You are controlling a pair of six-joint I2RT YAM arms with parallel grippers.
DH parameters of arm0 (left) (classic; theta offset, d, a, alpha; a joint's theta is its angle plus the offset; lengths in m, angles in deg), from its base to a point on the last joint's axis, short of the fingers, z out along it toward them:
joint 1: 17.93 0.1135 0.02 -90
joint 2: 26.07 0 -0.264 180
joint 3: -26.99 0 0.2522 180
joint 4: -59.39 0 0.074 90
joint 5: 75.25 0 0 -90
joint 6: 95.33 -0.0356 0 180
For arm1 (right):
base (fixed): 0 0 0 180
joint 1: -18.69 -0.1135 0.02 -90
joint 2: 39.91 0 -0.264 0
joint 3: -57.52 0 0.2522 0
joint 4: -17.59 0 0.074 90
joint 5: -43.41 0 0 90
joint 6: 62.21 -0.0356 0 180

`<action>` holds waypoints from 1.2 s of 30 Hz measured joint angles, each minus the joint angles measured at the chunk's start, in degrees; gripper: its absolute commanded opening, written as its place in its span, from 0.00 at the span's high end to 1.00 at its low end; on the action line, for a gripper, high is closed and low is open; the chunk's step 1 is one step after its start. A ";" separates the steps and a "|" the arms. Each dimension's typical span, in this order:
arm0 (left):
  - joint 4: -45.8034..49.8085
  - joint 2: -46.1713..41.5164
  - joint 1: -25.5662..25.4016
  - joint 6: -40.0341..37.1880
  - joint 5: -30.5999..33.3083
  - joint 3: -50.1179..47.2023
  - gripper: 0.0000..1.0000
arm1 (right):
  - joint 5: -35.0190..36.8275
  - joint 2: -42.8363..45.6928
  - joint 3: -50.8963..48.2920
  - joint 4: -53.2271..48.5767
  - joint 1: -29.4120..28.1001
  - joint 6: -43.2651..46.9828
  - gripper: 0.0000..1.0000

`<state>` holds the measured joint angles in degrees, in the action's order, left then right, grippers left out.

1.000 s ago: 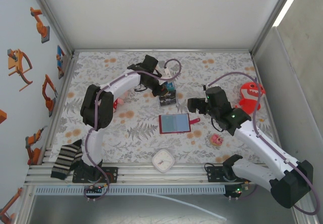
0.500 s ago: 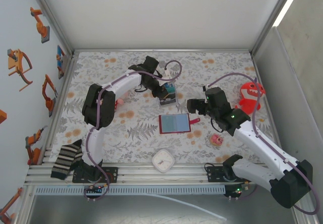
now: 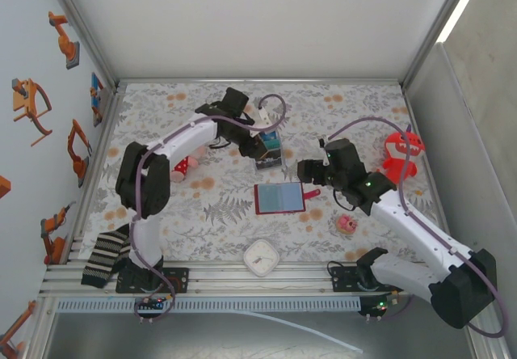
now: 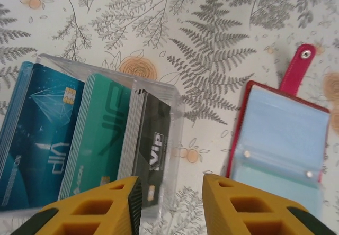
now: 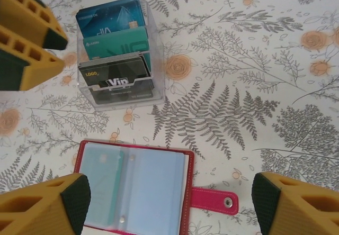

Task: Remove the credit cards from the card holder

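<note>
The card holder point(image 3: 279, 198) lies open on the tablecloth, red rim and blue-grey pockets up, snap tab point(image 5: 212, 199) pointing right. A teal credit card point(image 5: 98, 184) sits in its left pocket. More credit cards point(image 4: 45, 139), teal-blue, green and black, stand in the clear box point(image 3: 269, 151) behind it. My left gripper point(image 4: 171, 203) hovers open over the box's left front part, nothing between its fingers point(image 5: 24, 39). My right gripper point(image 5: 169, 206) hangs wide open above the card holder point(image 5: 135, 187), straddling it and the tab. The card holder point(image 4: 280, 139) shows right of the left fingers.
A red monster toy point(image 3: 401, 152) stands at the right, a pink pig point(image 3: 347, 224) by the right arm, a white clock point(image 3: 262, 257) near the front edge, a striped sock point(image 3: 105, 255) front left, a small pink-red toy point(image 3: 184, 167) by the left arm.
My left gripper has opened over the clear box and its elbow has swung left. My right gripper has edged left toward the card holder and its jaws have narrowed a little.
</note>
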<state>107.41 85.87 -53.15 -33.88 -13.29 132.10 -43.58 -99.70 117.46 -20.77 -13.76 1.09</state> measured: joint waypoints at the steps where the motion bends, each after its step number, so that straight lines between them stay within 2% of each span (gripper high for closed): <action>1: -1.46 -2.84 0.00 1.07 0.22 -2.64 0.57 | -0.46 -0.17 -0.07 0.00 -0.04 -0.42 0.23; 7: -11.52 -19.87 -0.11 8.79 4.87 -19.56 0.48 | -0.39 -1.62 -0.42 -0.26 -3.61 -2.71 0.27; 12: -19.12 -30.77 -0.11 17.40 11.56 -31.47 0.31 | 1.36 -5.05 -0.04 -1.66 -8.94 -3.78 0.32; 15: -22.38 -36.04 -0.11 22.56 15.85 -37.42 0.24 | 2.67 -9.11 1.68 -2.91 -12.35 -4.22 0.40; 18: -24.79 -40.79 -0.11 27.54 19.76 -42.21 0.22 | 3.65 -13.62 4.42 -3.48 -15.69 -4.61 0.47; 21: -26.51 -45.18 -0.11 32.26 23.30 -45.83 0.05 | 4.15 -18.32 7.06 -3.48 -18.73 -4.85 0.51; 22: -27.02 -46.64 -0.11 33.97 24.68 -46.97 0.03 | 4.13 -19.87 7.78 -3.39 -19.58 -4.81 0.53; 26: -28.13 -51.56 -0.09 38.91 29.70 -51.10 0.03 | 3.87 -25.35 9.44 -3.23 -21.88 -4.83 0.58; 36: -27.50 -55.12 0.00 46.84 37.97 -53.77 0.03 | 2.43 -33.33 13.84 -3.52 -22.40 -3.67 0.58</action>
<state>79.91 30.75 -53.15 12.96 24.68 78.33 -41.16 -133.03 131.29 -24.29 -36.16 -2.58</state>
